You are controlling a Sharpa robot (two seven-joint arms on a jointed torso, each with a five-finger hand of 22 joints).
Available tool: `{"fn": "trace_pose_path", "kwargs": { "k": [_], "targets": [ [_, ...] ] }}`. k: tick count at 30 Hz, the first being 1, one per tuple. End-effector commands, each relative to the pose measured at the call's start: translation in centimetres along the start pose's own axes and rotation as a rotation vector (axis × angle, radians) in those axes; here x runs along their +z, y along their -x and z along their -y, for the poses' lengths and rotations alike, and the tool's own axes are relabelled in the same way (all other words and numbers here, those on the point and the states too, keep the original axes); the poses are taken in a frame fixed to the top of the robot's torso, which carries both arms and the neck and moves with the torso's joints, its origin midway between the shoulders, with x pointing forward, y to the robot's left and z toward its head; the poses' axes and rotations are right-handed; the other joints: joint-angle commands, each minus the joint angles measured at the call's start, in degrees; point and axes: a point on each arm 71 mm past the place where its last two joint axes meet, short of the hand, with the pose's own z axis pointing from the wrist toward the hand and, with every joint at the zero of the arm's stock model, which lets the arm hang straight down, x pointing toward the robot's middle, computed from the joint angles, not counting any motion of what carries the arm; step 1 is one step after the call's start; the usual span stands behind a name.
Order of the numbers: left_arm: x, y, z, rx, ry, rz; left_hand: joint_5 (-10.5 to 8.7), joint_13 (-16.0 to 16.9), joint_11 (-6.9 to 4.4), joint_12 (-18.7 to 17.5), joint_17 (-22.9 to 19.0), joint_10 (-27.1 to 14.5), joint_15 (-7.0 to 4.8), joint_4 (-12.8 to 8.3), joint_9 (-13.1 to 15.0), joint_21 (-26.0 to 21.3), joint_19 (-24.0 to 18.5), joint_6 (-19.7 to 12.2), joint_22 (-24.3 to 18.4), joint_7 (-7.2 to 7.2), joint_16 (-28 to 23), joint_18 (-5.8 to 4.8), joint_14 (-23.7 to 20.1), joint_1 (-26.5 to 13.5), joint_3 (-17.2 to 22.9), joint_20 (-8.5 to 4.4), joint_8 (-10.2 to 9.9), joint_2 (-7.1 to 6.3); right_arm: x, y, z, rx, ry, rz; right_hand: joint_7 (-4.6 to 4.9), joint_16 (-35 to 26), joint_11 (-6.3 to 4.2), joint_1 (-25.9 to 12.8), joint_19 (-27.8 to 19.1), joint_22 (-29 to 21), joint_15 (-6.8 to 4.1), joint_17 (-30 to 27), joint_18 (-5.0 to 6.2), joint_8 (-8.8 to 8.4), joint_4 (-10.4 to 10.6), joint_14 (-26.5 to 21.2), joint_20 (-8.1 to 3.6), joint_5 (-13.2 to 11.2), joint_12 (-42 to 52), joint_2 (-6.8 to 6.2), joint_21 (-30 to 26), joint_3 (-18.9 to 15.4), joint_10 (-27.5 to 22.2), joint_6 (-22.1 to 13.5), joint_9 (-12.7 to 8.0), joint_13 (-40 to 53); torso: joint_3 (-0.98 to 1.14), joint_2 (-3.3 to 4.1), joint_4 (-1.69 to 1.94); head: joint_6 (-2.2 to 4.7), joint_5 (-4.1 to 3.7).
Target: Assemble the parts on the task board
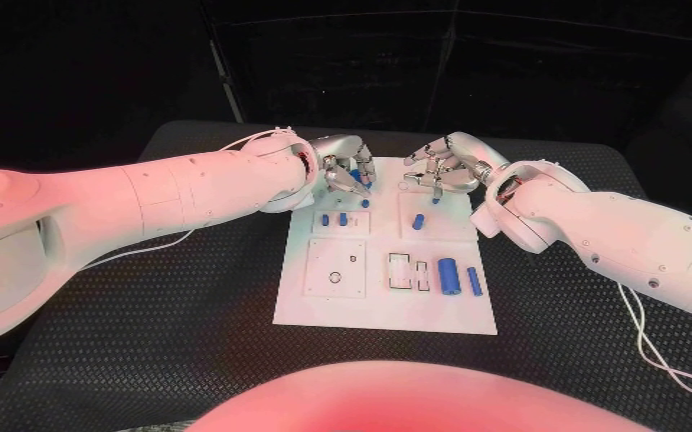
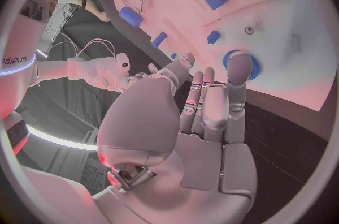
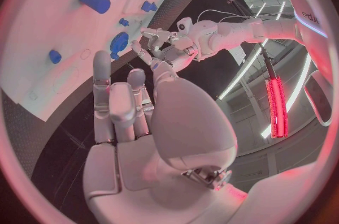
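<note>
Risk: both hands crowded at far end of board (image 1: 387, 304); could clash w/ each other or knock loose parts (image 1: 459, 276) off slots. Left robot hand (image 1: 343, 169): fingers apart, over far-left corner, fingertip at round blue part (image 2: 240, 65), maybe touching, can't tell; nothing held. Right robot hand (image 1: 440, 168): fingers apart, empty, hovering over far-right corner.

Surface (image 1: 173, 352): black, textured mat-like top. White task board (image 1: 361, 307) lies flat at its centre, long side running away from the robot. A thin white cable (image 1: 646, 337) trails across the surface at the robot's right.
</note>
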Motion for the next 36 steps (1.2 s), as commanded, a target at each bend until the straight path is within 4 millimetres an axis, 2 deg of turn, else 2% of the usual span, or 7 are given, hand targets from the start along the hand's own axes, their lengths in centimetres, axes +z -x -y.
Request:
{"fn": "trace_pose_path", "kwargs": {
  "k": [1,13,36],
  "targets": [
    [0.3,-0.5,-0.3,0.109,0.04,-0.087,-0.11,-0.1,-0.12,-0.4,-0.3,0.5,-0.27,-0.1,0.0,0.9,0.5,0.6,0.9,-0.04,0.3,-1.16,1.3,-0.3,-0.5,-0.01,-0.5,-0.21,0.0,0.1,-0.3,-0.001,0.014,0.006,-0.04,-0.2,-0.08,0.1,-0.3,-0.1,-0.04,-0.1,0.31,0.19,0.4,-0.4,-0.02,0.3,-0.2,-0.17,-0.2,0.1,-0.4,-0.5,-0.1,-0.1,-0.02,0.11,-0.05,-0.03,0.06],
    [1.5,-1.1,0.0,0.182,0.056,-0.132,-0.06,-0.1,-0.29,-0.5,-0.6,0.6,-0.4,-0.2,0.1,2.4,1.2,1.4,2.5,-0.33,0.5,-1.41,1.3,-0.1,-0.5,-0.12,-1.0,-0.09,-0.1,0.1,-0.3,-0.001,0.018,0.009,-0.04,-0.3,-0.09,0.2,-0.3,-0.1,-0.05,-0.2,0.31,0.2,0.3,-0.4,-0.01,0.4,-0.3,-0.14,-0.3,0.2,-0.5,-0.5,-0.1,-0.2,-0.04,0.02,0.01,-0.25,0.12],
    [2.5,-2.0,0.3,0.214,0.075,-0.178,0.0,0.2,-0.92,0.0,-1.1,3.6,-0.85,-0.7,0.2,4.6,1.3,4.3,5.0,-0.87,1.2,-1.7,1.2,0.7,1.0,-0.44,-2.1,1.08,0.0,0.0,-0.5,0.0,0.021,0.005,-0.03,-0.2,-0.08,0.3,-0.3,-0.1,-0.05,-0.1,0.32,0.21,0.4,-0.4,-0.01,0.5,-0.2,-0.1,-0.3,0.2,-0.4,-0.6,-0.1,-0.1,-0.03,0.02,0.04,-0.67,0.13]
  ]
}}
